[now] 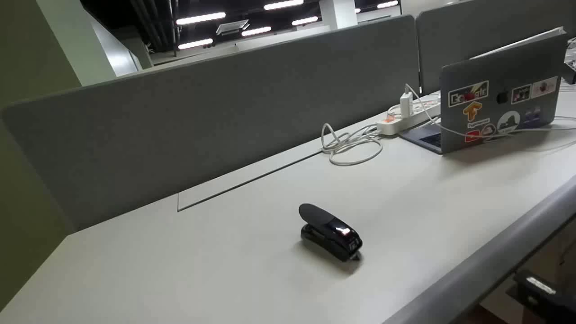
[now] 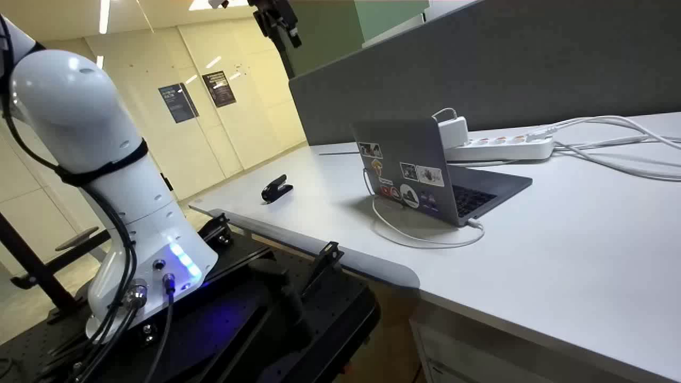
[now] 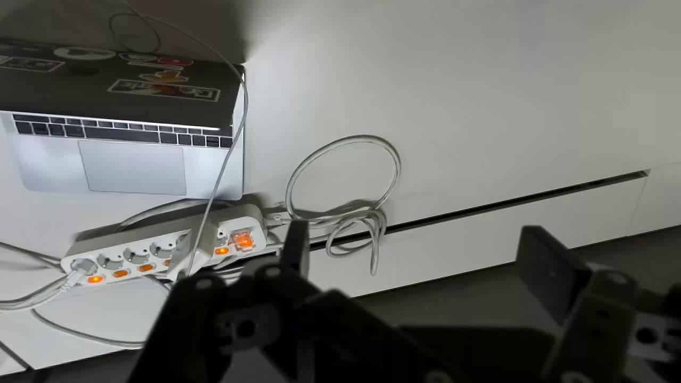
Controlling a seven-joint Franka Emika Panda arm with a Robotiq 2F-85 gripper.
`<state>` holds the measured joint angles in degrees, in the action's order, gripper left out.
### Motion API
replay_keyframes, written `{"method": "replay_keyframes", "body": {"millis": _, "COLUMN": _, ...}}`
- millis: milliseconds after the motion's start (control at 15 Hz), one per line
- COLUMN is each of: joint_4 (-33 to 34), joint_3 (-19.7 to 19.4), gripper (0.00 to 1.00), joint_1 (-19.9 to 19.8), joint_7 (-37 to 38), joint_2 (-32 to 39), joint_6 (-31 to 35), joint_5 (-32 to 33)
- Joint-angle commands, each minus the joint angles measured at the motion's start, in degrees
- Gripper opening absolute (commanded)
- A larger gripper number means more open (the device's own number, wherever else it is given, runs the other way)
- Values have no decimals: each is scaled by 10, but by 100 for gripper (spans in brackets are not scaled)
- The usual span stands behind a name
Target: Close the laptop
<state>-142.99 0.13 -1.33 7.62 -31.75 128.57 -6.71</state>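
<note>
The laptop (image 1: pixel 492 105) is silver-grey and stands open on the white desk, its stickered lid raised. In an exterior view its lid (image 2: pixel 396 143) faces the robot's side, and part of the keyboard shows behind it. In the wrist view the laptop (image 3: pixel 111 103) is at the left, with trackpad and some keys visible below the lid's edge. My gripper (image 3: pixel 423 255) is open, with nothing between its fingers. It is apart from the laptop, to its right in the wrist view. In an exterior view the gripper (image 2: pixel 279 29) hangs high above the desk, near the top edge.
A white power strip (image 3: pixel 242 221) with plugs lies by the laptop's front edge. A coiled white cable (image 3: pixel 396 159) lies beside it. Another white cable (image 1: pixel 517 131) runs by the lid. A black stapler (image 1: pixel 330 231) sits on the desk. A grey divider (image 1: pixel 216 121) stands along the back.
</note>
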Motion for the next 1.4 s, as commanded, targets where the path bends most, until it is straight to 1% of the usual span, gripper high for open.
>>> {"method": "replay_keyframes", "body": {"millis": 0, "joint_4": 1, "joint_3": 0, "gripper": 100, "joint_1": -1, "joint_7": 0, "joint_2": 0, "joint_6": -1, "joint_5": 0}}
{"method": "replay_keyframes", "body": {"millis": 667, "joint_4": 1, "joint_3": 0, "gripper": 100, "joint_1": -1, "joint_7": 0, "joint_2": 0, "joint_6": -1, "joint_5": 0}}
{"method": "replay_keyframes", "body": {"millis": 733, "joint_4": -3, "joint_3": 5, "gripper": 100, "joint_1": -4, "joint_7": 5, "joint_2": 1, "joint_6": 10, "joint_5": 6}}
{"method": "replay_keyframes", "body": {"millis": 1067, "joint_4": -39, "joint_3": 13, "gripper": 100, "joint_1": -8, "joint_7": 24, "joint_2": 2, "joint_6": 53, "joint_5": 3}}
{"method": "replay_keyframes", "body": {"millis": 1333, "joint_4": -87, "joint_3": -1, "gripper": 100, "joint_1": -9, "joint_7": 13, "joint_2": 10, "joint_6": 82, "joint_5": -11}}
